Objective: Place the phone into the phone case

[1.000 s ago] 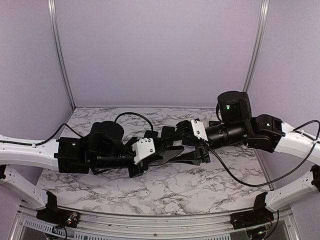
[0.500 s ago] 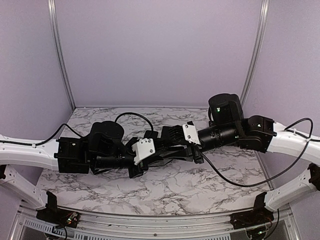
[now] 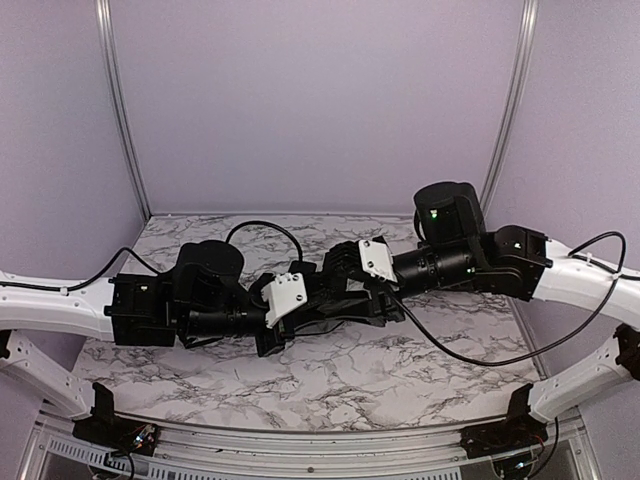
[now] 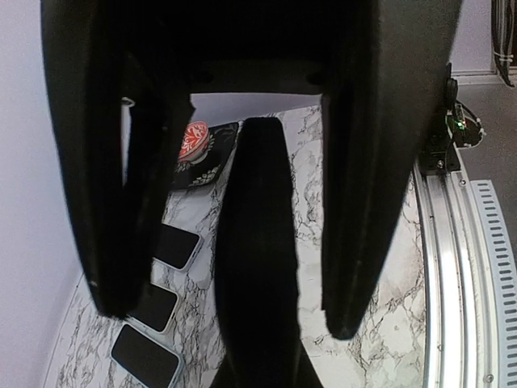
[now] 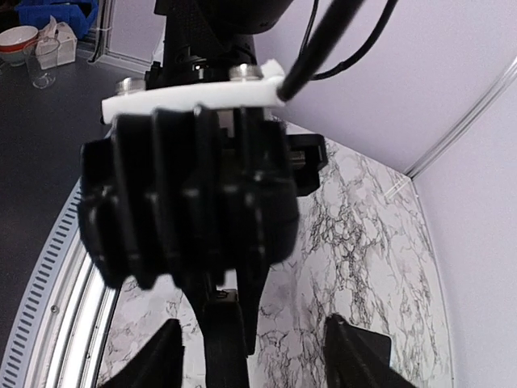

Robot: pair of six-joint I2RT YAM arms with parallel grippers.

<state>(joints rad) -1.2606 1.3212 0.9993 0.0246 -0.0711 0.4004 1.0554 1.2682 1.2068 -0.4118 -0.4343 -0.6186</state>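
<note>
My left gripper (image 3: 325, 308) hangs over the middle of the table, shut on a black slab (image 4: 258, 242). By its all-black look the slab is the phone case; I cannot tell whether a phone sits in it. In the left wrist view the case runs edge-on between the left gripper's (image 4: 228, 322) fingers and out past their tips. My right gripper (image 3: 352, 280) faces the left one. Its jaws (image 5: 254, 322) stand open on either side of the case's free end (image 5: 224, 347), touching neither face. Three phones with dark screens and light rims (image 4: 153, 307) lie on the marble.
A red patterned bowl on a dark patterned dish lies beyond the phones on the marble table (image 3: 330, 385). The left wrist housing (image 5: 194, 202) fills the upper middle of the right wrist view. A metal rail (image 4: 452, 267) marks the table's near edge. Purple walls enclose the back and sides.
The right arm has moved left toward the left gripper, bringing its jaws around the case's free end. Those jaws stand narrower than a second ago. The left arm has barely shifted.
</note>
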